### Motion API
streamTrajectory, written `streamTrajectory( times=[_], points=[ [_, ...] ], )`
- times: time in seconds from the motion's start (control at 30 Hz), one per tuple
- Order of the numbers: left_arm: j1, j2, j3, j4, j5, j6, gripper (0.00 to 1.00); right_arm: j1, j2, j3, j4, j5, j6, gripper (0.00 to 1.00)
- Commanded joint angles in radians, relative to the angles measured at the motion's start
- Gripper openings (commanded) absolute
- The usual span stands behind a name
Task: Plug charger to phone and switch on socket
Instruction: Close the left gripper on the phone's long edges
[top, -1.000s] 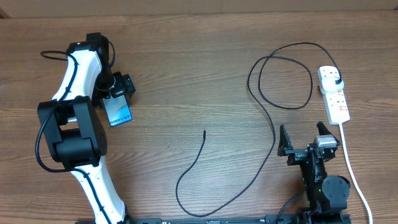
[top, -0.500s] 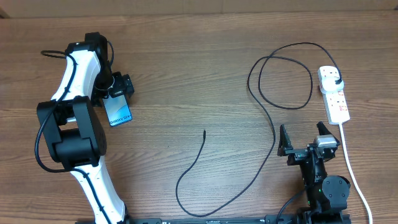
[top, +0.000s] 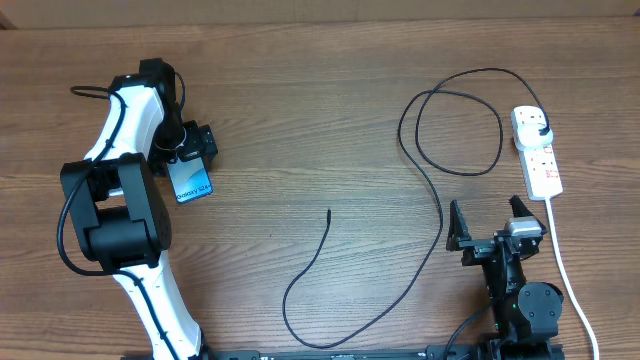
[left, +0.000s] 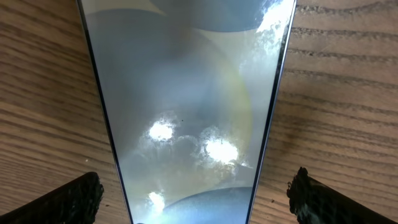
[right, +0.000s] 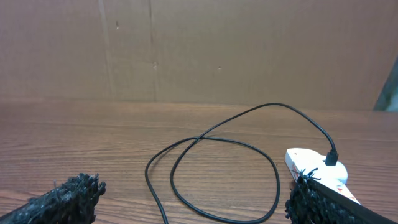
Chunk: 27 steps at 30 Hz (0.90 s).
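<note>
Two grippers are gaping empty: the left gripper (top: 189, 152) is straddling the phone (top: 189, 181) at frame left, the right gripper (top: 488, 215) idling lower right; squeezing the phone's long edges squarely looks wisest.

Phone (top: 189, 181) flat on table (top: 300, 90), far left, between the fingers of left end effector (top: 190, 150). Socket (top: 537, 150) far right. Charger (top: 440, 215) plugged in it, looping out to mid-table. Right end effector (top: 490, 222) front-left of socket.
</note>
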<state>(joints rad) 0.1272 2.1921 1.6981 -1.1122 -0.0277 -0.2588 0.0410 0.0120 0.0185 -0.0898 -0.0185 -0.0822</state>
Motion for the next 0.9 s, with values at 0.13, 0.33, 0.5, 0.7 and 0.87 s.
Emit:
streamTrajectory(
  times=[0.13, 0.33, 0.5, 0.7, 0.87],
  points=[
    [0.012, -0.001, -0.019, 0.017, -0.005, 0.012, 0.99, 0.005, -0.01, -0.011, 0.005, 0.001, 0.003, 1.0],
    [0.012, -0.001, -0.049, 0.04, -0.005, 0.011, 1.0, 0.005, -0.01, -0.011, 0.005, 0.001, 0.003, 1.0],
    [0.012, -0.001, -0.049, 0.04, -0.005, 0.012, 1.0, 0.005, -0.01, -0.011, 0.005, 0.001, 0.003, 1.0],
    [0.012, -0.001, -0.049, 0.04, -0.005, 0.012, 0.99, 0.005, -0.01, -0.011, 0.005, 0.001, 0.003, 1.0],
    [0.012, 0.0, -0.049, 0.04, -0.005, 0.012, 0.99, 0.005, -0.01, -0.011, 0.006, 0.001, 0.003, 1.0]
  ],
)
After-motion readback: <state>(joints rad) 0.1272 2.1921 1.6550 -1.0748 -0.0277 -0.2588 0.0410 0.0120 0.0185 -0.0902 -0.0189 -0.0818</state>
